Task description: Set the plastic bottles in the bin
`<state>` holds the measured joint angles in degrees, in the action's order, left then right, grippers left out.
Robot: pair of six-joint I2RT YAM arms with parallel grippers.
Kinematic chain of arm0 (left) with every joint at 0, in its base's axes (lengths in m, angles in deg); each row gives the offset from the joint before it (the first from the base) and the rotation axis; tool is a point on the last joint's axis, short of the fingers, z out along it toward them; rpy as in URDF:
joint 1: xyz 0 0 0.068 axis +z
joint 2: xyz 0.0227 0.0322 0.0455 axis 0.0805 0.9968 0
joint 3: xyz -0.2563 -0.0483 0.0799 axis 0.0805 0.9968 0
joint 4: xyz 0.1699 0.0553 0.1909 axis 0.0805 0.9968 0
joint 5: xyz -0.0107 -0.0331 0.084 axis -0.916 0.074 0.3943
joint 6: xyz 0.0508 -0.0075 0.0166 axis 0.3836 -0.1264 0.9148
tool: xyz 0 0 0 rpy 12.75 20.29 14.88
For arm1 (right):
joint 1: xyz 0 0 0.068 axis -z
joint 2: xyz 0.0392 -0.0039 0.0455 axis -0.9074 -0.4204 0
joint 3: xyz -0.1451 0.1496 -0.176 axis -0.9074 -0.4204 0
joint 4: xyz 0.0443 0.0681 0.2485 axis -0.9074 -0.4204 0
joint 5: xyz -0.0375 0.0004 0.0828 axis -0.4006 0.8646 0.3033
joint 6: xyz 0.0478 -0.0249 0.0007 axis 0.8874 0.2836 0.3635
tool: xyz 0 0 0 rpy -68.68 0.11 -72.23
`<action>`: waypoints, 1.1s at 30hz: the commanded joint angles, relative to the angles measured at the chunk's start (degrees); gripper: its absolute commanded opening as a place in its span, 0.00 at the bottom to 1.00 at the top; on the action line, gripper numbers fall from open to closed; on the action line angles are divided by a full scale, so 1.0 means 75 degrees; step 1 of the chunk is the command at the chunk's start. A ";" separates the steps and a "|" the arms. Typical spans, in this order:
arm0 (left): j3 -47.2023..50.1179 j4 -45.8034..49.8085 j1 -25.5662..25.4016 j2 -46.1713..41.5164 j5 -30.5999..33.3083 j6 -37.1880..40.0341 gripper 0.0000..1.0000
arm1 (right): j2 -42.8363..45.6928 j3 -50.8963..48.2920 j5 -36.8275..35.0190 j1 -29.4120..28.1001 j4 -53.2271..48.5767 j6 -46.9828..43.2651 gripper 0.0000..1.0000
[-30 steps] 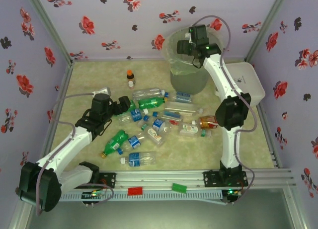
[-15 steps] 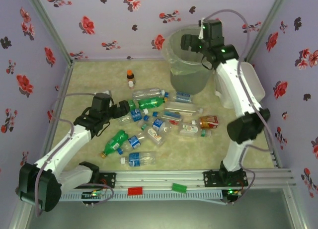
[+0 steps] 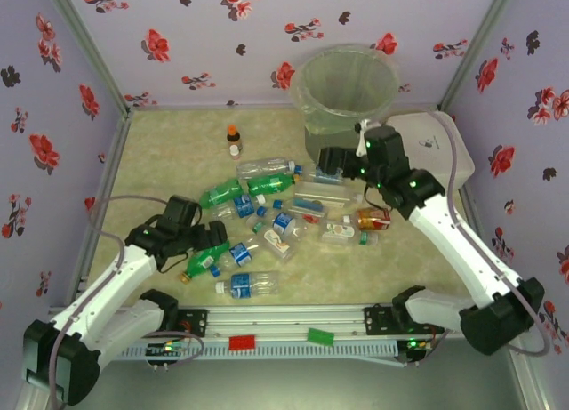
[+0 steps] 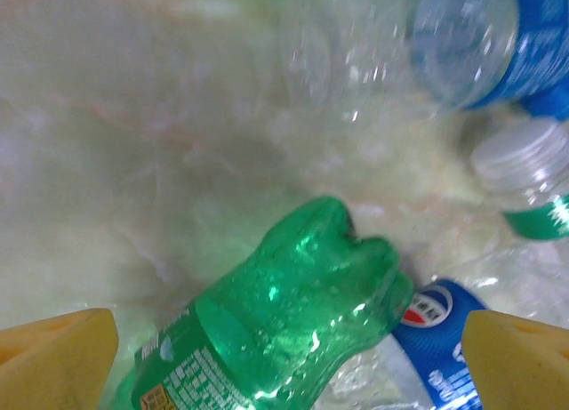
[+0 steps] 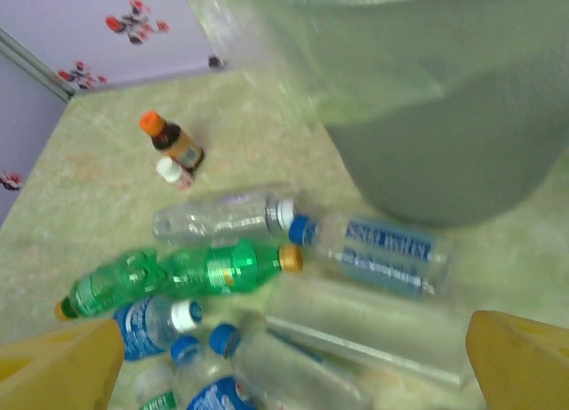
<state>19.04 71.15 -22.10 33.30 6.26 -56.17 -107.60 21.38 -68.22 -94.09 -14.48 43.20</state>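
A: Nearest, left gripper point(image 4: 284, 365): yellow fingertips wide apart, empty, either side of a crinkled green bottle point(image 4: 293, 312) lying on the mottled table point(image 3: 169, 143).

B: Mid-table, plastic bottles point(image 3: 267, 219): strewn flat, clear or green, blue labels, blue or white caps.

A: Beyond, right gripper point(image 5: 289, 365): jaws spread wide, holding nothing, over a blue-labelled clear bottle point(image 5: 378, 250) just beside the bin point(image 3: 338, 139).

B: Farthest, bin: round, translucent grey-green, tapering, lined with a clear bag; contents not discernible.
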 commanded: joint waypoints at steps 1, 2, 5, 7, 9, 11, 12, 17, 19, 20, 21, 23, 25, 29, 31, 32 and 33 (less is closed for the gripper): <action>0.0264 0.0154 -0.0216 0.0018 -0.0133 -0.0291 1.00 | 0.0664 -0.0532 -0.0323 -0.0066 0.0052 0.0678 1.00; 0.0346 0.0065 -0.0244 0.0046 -0.0140 -0.0320 1.00 | 0.0805 -0.0713 -0.0445 -0.0066 0.0016 0.0751 1.00; 0.0649 -0.0219 -0.0258 0.0136 -0.0106 -0.0407 1.00 | 0.1140 -0.1248 -0.0532 -0.0066 0.0104 0.1034 1.00; 0.0757 -0.0339 -0.0275 0.0257 -0.0106 -0.0454 1.00 | 0.1233 -0.1558 -0.0463 -0.0078 0.0183 0.1302 1.00; 0.0796 -0.0404 -0.0281 0.0356 -0.0106 -0.0432 1.00 | 0.1270 -0.1863 -0.0323 -0.0118 0.0428 0.1550 1.00; 0.0815 -0.0457 -0.0281 0.0452 -0.0106 -0.0412 1.00 | 0.1250 -0.2086 -0.0276 -0.0176 0.0618 0.1693 1.00; 0.0807 -0.0504 -0.0284 0.0493 -0.0087 -0.0395 1.00 | 0.1236 -0.2176 -0.0288 -0.0203 0.0671 0.1752 1.00; 0.0863 -0.0579 -0.0293 0.0620 0.0264 -0.0453 1.00 | 0.1111 -0.2460 -0.0336 -0.0275 0.0857 0.1842 1.00; 0.0950 -0.0646 -0.0293 0.0611 0.0443 -0.0487 0.98 | 0.1075 -0.2635 -0.0313 -0.0310 0.1061 0.1946 1.00; 0.1007 -0.0695 -0.0293 0.0611 0.0523 -0.0548 0.96 | 0.1049 -0.2729 -0.0264 -0.0322 0.1203 0.1991 1.00; 0.1049 -0.0745 -0.0299 0.0617 0.0562 -0.0576 0.96 | 0.1035 -0.2789 -0.0237 -0.0334 0.1289 0.2042 1.00; 0.1142 -0.0870 -0.0297 0.0644 0.0585 -0.0672 0.93 | 0.0949 -0.2890 -0.0230 -0.0376 0.1445 0.2112 1.00; 0.1192 -0.0954 -0.0296 0.0653 0.0612 -0.0714 0.90 | 0.0832 -0.2960 -0.0231 -0.0403 0.1561 0.2165 1.00; 0.1297 -0.1105 -0.0295 0.0732 0.0725 -0.0709 0.84 | 0.0512 -0.3034 -0.0150 -0.0476 0.1741 0.2288 0.99; 0.1334 -0.1177 -0.0295 0.0818 0.0782 -0.0704 0.80 | 0.0342 -0.3032 -0.0091 -0.0527 0.1794 0.2330 0.99; 0.1354 -0.1217 -0.0299 0.0845 0.0812 -0.0708 0.79 | 0.0271 -0.3031 -0.0078 -0.0556 0.1830 0.2346 1.00; 0.1369 -0.1267 -0.0300 0.0885 0.0831 -0.0728 0.77 | 0.0213 -0.3042 -0.0078 -0.0597 0.1873 0.2348 1.00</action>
<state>28.26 63.02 -24.00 39.22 10.56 -60.85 -105.22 -0.89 -69.42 -97.72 -2.76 59.39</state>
